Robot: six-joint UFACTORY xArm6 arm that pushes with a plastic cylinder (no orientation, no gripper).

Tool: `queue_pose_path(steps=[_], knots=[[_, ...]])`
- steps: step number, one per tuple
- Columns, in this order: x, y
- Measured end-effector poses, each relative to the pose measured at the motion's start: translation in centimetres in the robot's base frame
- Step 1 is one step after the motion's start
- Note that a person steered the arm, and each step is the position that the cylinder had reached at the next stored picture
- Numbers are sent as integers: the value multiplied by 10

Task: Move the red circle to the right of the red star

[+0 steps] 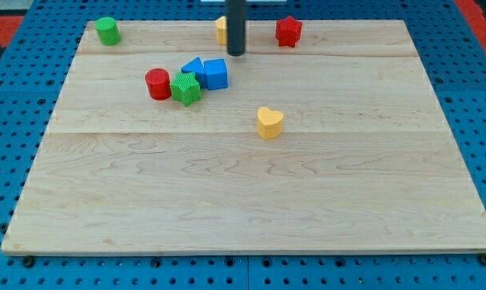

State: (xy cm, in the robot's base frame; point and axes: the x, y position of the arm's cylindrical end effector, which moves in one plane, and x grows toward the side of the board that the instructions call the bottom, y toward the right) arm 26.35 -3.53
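Note:
The red circle (pixel 157 84) lies left of centre in the upper part of the board. It touches a green star-like block (pixel 185 89). The red star (pixel 288 31) sits near the view's top edge, right of centre. My tip (pixel 236 53) is at the lower end of the dark rod, between the red star and the cluster. It is above and to the right of the red circle and touches no block.
A blue cube (pixel 215 73) and a blue triangular block (pixel 193 70) sit beside the green star. A yellow block (pixel 221 30) is partly hidden behind the rod. A green cylinder (pixel 107 31) stands top left. A yellow heart (pixel 269 122) lies near the middle.

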Motion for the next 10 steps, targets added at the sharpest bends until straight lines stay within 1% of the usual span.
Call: queue_pose_path(steps=[2,3,4,5,6,7,8,9,10], knots=[[8,-131],[60,-132],[72,-105],[54,-105],[74,-105],[129,-106],[141,-106],[136,-120],[147,-111]])
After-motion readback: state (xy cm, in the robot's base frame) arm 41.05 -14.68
